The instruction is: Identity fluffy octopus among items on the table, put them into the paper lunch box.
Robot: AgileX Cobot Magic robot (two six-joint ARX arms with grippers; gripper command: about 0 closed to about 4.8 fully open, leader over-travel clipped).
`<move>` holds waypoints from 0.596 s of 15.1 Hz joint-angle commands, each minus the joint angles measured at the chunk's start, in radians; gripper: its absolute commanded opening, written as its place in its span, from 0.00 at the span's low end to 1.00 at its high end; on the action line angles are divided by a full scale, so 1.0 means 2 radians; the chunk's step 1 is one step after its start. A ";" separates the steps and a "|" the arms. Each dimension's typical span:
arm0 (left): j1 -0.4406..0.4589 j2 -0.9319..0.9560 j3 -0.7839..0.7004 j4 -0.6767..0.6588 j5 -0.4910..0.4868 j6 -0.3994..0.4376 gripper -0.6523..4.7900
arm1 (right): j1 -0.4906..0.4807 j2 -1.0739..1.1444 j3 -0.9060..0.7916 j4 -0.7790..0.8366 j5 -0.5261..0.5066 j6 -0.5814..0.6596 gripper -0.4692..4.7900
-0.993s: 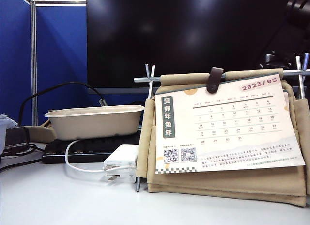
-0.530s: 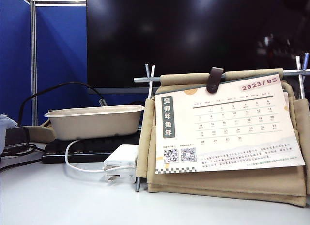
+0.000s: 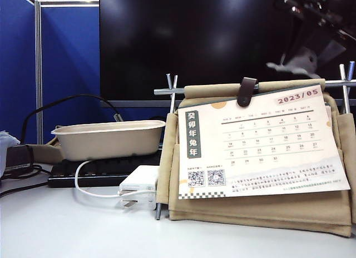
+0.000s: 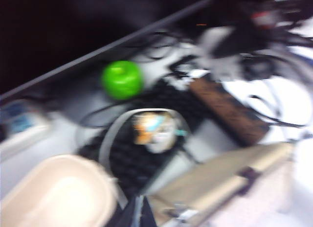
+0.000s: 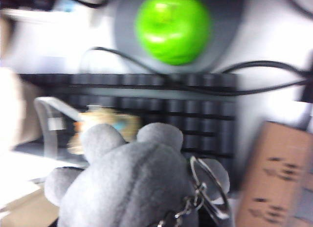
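Low exterior camera faces the monitor; both wrist cameras look down, sharing the green apple (image 4: 122, 79)

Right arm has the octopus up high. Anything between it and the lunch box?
The right gripper holds the fluffy octopus above the tan organiser. That organiser's top edge lies between it and the paper lunch box; stay high.

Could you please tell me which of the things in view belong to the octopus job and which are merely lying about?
In the job:
fluffy octopus, held up in the right gripper
paper lunch box

Lying about:
green apple
black keyboard
white power adapter
tan organiser with calendar

Left gripper: shut and empty.
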 commanded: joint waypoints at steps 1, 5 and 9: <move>0.000 0.000 0.002 0.013 -0.035 0.021 0.12 | 0.023 -0.004 0.003 0.008 -0.024 0.010 0.59; 0.000 0.000 0.002 0.014 -0.035 0.027 0.12 | 0.118 -0.003 0.008 0.087 -0.019 0.023 0.59; 0.000 0.000 0.002 0.014 -0.035 0.027 0.12 | 0.165 0.008 0.008 0.137 -0.019 0.036 0.59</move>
